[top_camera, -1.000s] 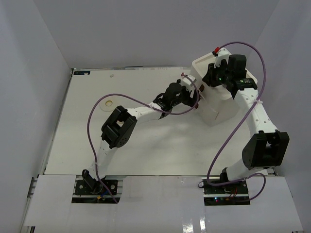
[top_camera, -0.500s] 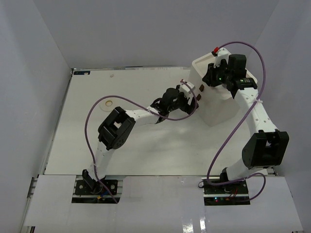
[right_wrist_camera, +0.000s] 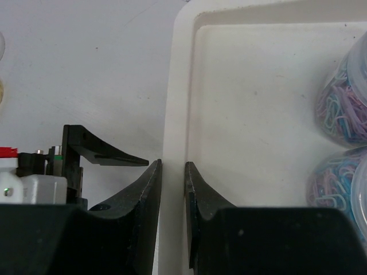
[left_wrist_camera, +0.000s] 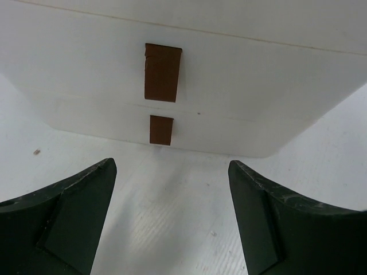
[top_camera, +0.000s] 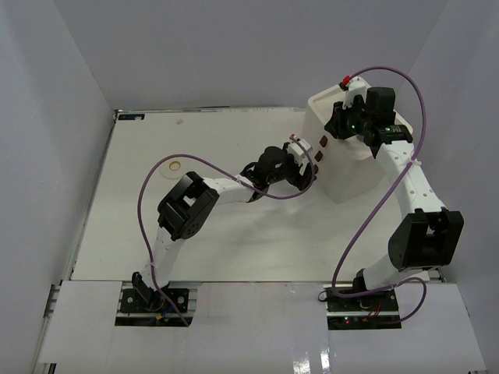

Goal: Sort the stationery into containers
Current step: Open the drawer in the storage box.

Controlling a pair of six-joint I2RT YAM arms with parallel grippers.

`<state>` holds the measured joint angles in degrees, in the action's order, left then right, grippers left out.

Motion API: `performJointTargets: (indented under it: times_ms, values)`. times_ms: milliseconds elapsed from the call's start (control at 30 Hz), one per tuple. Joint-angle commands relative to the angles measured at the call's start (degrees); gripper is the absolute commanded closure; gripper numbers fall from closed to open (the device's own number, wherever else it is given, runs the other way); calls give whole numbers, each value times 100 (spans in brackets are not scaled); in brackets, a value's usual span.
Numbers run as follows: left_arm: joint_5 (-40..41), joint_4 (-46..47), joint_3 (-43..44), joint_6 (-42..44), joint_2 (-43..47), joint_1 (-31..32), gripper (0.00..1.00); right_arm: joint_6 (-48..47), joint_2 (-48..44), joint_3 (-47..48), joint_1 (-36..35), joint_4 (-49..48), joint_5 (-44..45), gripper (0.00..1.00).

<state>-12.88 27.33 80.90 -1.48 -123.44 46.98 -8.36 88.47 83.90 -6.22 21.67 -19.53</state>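
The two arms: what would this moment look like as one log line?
left gripper: open, facing drawer handles | right gripper: shut on box rim

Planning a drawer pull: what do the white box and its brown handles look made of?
The box looks like smooth satin white plastic, with rounded moulded edges. The handles are flat, dull reddish-brown tabs, perhaps leather or imitation; the left wrist view leaves that open.

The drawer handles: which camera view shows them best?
The left wrist view: two red-brown drawer handles face the camera, large, on the white box. The top external view shows them only as small dark marks on the box side. The right wrist view shows none.
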Motion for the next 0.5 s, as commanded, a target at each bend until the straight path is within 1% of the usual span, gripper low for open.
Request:
performJointTargets:
  times_ms: [0,133,467]
  values:
    - [-232,132,505,16,-365,-40,11,-43,197,-172,-134,461,-508,76]
    - [-337,281,707,-98,-655,-110,16,-43,215,-216,-134,417,-569,76]
    - [-513,325,1410,-186,-1419,-180,21,-60,259,-163,-134,399,-657,76]
